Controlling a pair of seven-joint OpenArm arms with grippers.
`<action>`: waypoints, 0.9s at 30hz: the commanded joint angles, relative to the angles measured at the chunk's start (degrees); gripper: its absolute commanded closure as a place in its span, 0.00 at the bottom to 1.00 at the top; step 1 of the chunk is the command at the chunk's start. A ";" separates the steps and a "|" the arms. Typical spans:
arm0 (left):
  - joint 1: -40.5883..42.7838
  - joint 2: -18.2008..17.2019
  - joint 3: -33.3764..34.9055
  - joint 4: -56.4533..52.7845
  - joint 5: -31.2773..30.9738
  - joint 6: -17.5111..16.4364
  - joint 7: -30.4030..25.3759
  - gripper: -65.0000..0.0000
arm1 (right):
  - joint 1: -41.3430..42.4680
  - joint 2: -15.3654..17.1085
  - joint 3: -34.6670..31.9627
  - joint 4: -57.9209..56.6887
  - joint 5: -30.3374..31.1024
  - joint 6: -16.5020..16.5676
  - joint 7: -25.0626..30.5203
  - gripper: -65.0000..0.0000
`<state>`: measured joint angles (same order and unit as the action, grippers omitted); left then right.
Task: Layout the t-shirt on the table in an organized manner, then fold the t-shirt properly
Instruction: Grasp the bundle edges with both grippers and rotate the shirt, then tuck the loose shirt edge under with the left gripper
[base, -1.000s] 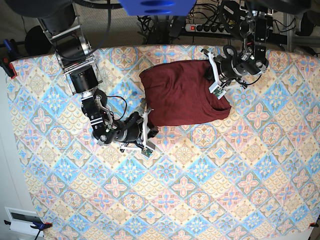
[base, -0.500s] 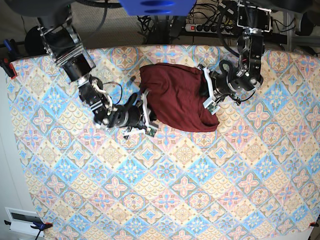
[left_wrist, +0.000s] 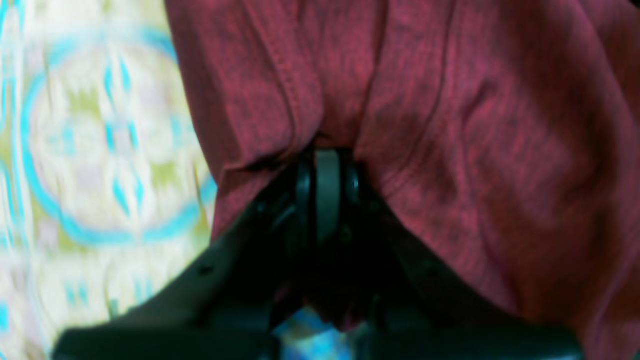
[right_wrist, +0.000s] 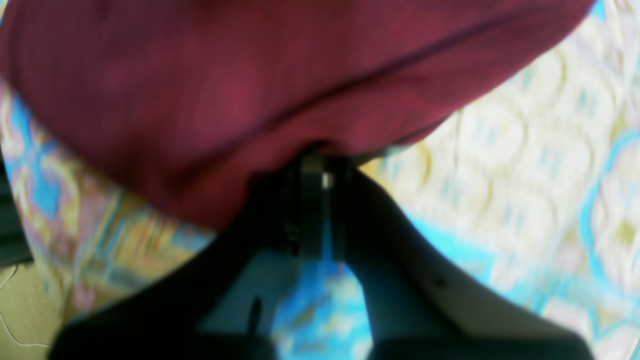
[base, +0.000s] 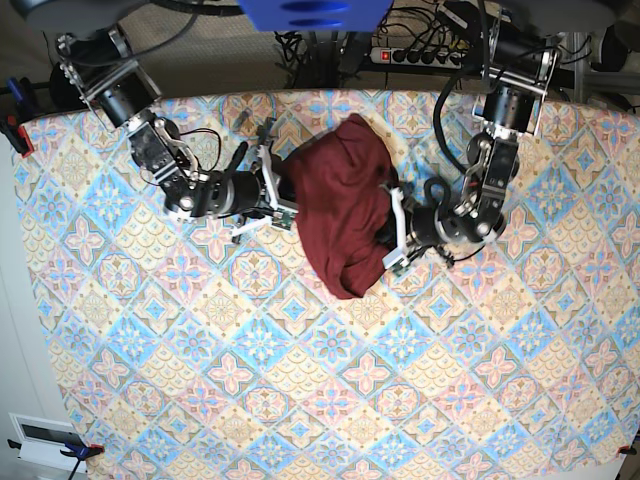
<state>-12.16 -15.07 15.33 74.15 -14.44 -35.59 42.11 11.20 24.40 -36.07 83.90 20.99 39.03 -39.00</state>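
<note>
I am looking down my left gripper (left_wrist: 327, 165) first: its jaws are pressed together on a pinch of the t-shirt (left_wrist: 450, 150), right at a stitched hem that is bunching into the fingertips. My right gripper (right_wrist: 320, 170) is clamped the same way on another edge of the t-shirt (right_wrist: 225, 85), with the fabric draping away from the tips.

I am judging the knit as light, soft and limp. It is sagging and creasing around each pinch, so it will follow the grippers rather than hold any shape. It should not slip easily, but a thin pinch could pull free. Hems and seams are giving the firmest hold, and I would keep gripping there, near corners.

Farther out, in the base view, the t-shirt (base: 345, 205) is sitting as a narrow bunched mass on the table (base: 300, 400), between the left gripper (base: 392, 240) and the right gripper (base: 272, 188).

I cannot tell which edges I am holding, sleeve, hem or collar, since both wrist views are blurred and the fingertips are buried in cloth. The layers underneath the bundle are hidden.
</note>
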 joint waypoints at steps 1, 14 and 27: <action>-1.68 0.61 0.98 -1.93 2.79 1.44 1.37 0.99 | -0.96 1.14 1.31 1.16 -1.43 0.75 -2.36 0.97; -12.76 4.74 1.94 -10.19 2.08 1.44 -4.96 0.99 | -10.19 1.57 17.57 14.17 -1.43 0.75 -5.79 0.97; -4.67 5.09 -20.48 9.59 2.00 1.44 4.27 0.99 | -9.93 -5.19 22.67 15.22 -1.35 0.75 -7.11 0.97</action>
<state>-15.88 -10.24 -5.41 82.96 -11.70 -34.04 47.05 0.60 19.16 -13.67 98.19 18.46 39.44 -47.22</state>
